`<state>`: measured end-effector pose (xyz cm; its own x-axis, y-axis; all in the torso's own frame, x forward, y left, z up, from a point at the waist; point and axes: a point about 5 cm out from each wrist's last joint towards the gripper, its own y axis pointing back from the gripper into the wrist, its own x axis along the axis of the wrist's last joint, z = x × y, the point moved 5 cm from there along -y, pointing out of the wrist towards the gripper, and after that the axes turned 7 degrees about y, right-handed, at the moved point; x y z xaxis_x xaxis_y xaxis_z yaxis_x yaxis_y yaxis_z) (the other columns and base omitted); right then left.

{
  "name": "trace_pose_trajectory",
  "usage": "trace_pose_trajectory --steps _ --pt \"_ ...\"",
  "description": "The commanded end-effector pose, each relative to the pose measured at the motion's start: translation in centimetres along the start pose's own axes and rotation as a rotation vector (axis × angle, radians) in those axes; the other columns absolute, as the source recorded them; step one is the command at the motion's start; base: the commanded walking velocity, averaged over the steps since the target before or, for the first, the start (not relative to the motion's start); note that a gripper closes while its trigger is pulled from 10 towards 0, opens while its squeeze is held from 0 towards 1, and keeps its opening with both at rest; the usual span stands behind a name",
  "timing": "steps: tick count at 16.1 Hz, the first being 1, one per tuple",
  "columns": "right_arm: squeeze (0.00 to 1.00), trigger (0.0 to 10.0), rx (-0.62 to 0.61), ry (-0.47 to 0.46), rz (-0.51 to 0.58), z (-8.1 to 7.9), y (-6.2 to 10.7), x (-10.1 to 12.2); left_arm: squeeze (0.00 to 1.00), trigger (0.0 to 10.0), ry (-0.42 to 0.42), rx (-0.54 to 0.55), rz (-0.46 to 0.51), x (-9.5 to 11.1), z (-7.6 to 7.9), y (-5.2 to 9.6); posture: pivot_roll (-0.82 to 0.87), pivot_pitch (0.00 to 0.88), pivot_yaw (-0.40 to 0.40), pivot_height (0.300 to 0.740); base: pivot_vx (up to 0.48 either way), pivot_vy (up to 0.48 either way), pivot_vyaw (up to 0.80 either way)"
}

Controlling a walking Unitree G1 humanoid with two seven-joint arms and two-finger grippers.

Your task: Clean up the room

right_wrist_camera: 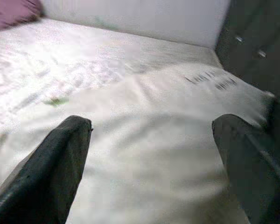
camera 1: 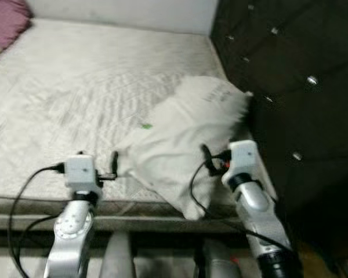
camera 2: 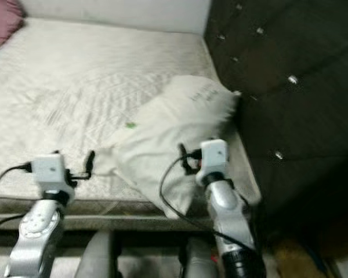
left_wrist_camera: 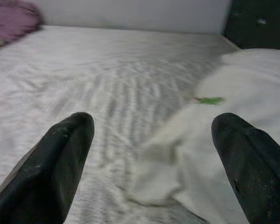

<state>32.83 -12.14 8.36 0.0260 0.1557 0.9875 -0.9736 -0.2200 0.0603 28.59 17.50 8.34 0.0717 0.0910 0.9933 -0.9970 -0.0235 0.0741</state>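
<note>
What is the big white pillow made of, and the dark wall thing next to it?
The white pillow looks like soft woven cloth with stuffing inside: it sags and creases on the mattress. The dark headboard looks like padded leather or a fake one, somewhat shiny, pinched into dimples by shiny buttons. Both are guesses from the look.

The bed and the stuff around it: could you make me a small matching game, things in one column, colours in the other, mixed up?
Things:
1. pillow
2. headboard
3. cushion at the far corner
4. small scrap on the pillow

Colours:
A. green
B. dark with shiny buttons
C. white
D. purplish pink

Pairs: 1-C, 2-B, 3-D, 4-A
</note>
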Motion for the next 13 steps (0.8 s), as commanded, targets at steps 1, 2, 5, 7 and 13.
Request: trace_pose_trajectory --steps 1,2,5,7,13 --pt "0.00 10.0 -0.032 0.020 -0.006 1.5 0.2 -0.1 0.00 10.0 0.015 -0.028 -0.011 -0.1 1.2 -0.1 0.03 0.000 -0.074 0.624 0.000 0.000 0.47" --pt "0.00 10.0 -0.029 0.020 -0.008 1.5 0.2 -0.1 0.00 10.0 0.012 -0.027 -0.014 -0.2 1.2 -0.1 0.03 0.000 -0.074 0.624 0.000 0.000 0.46" --pt "0.00 10.0 -0.024 0.011 -0.028 1.5 0.1 -0.4 0.00 10.0 0.015 -0.022 -0.016 -0.2 1.1 -0.1 0.03 0.000 -0.077 0.624 0.000 0.000 0.15" --pt "0.00 10.0 -0.009 0.000 -0.042 1.4 0.0 -0.7 0.00 10.0 0.013 -0.017 -0.016 -0.1 1.1 -0.1 0.03 0.000 -0.078 0.624 0.000 0.000 0.00" --pt "0.00 10.0 0.129 -0.010 -0.137 -0.7 -0.4 -2.3 0.00 10.0 0.002 0.024 0.036 1.9 0.5 0.4 0.07 0.027 -0.084 0.560 0.000 0.000 0.00"
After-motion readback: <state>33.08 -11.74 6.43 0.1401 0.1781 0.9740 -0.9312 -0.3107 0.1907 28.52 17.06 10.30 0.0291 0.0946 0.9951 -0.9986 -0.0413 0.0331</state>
